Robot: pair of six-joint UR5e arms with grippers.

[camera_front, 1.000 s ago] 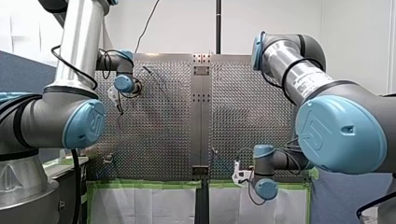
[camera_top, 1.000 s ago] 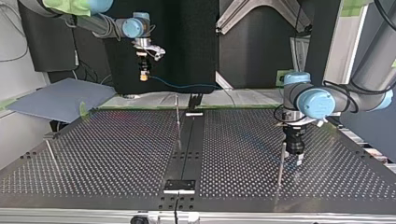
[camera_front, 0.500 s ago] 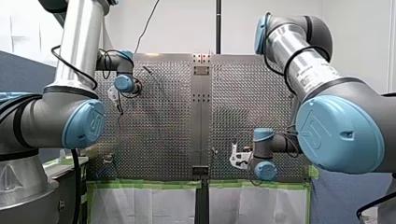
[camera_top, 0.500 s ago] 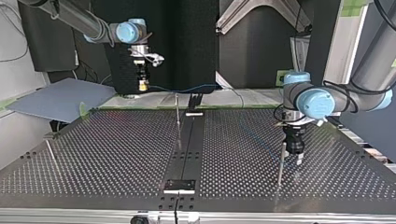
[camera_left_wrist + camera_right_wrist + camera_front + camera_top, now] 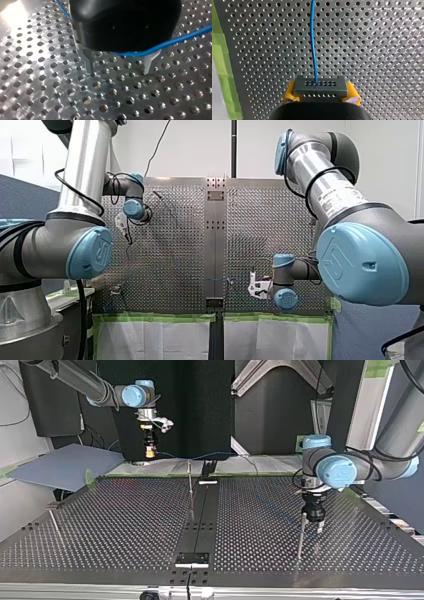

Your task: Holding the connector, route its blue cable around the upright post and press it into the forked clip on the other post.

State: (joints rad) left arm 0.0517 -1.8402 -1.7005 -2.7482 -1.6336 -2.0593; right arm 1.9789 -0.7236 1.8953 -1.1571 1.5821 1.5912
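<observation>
My right gripper (image 5: 320,96) is shut, its yellow pads (image 5: 289,94) on the sides of a grey connector (image 5: 320,86). The blue cable (image 5: 313,42) runs straight ahead from it over the perforated board. In the top view this gripper (image 5: 149,451) hangs above the table's far edge, and the cable (image 5: 200,455) stretches toward the middle behind a thin upright post (image 5: 190,487). My left gripper (image 5: 314,521) stands open just above the board beside another upright post (image 5: 301,535). The cable (image 5: 175,40) crosses close under its body, between the metal fingers (image 5: 150,62), held by neither.
A third thin post (image 5: 54,525) stands at the top view's left. A dark centre strip (image 5: 200,520) with a bracket (image 5: 192,559) divides the board. Green tape (image 5: 160,317) lines the board's near edge in the front view. A grey sheet (image 5: 65,465) lies beyond the table's corner.
My right arm has carried the connector in over the board's edge, leftward in the top view. My left gripper has barely shifted and has stayed open.
</observation>
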